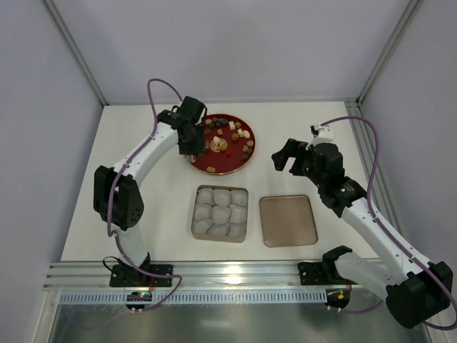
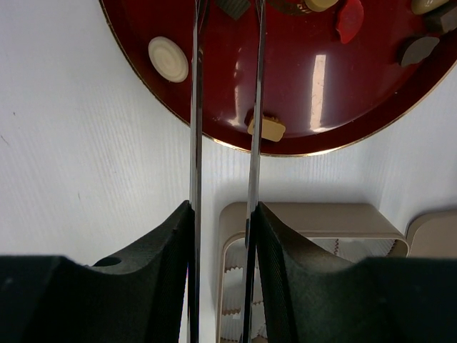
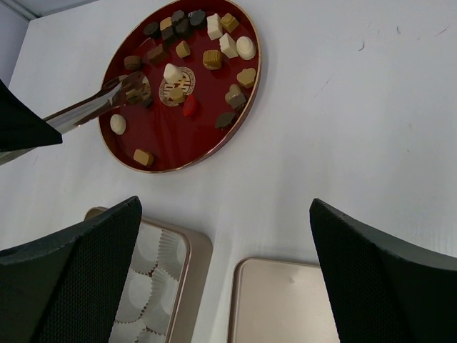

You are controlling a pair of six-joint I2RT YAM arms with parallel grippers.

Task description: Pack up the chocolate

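I judge this the first pick. Every chocolate (image 3: 211, 58) sits on the red plate (image 1: 214, 170), at twelve o'clock from the cup-lined tin (image 1: 193, 214), whose cups look empty. My left end effector (image 2: 228, 14) holds its thin blades narrowly apart around a dark piece (image 2: 233, 6); I cannot tell whether they grip it. The right end effector (image 3: 225, 214) hangs spread wide, empty. Next I need a firm pinch, a lift, then a carry toward six o'clock into a cup.

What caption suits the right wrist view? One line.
Open right gripper overlooks chocolates on the red plate, left gripper poised among them.

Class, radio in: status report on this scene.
Left gripper over red plate, grip unclear. Right gripper open, empty. Chocolates all on plate; tin's paper cups unfilled. Nothing blocking.
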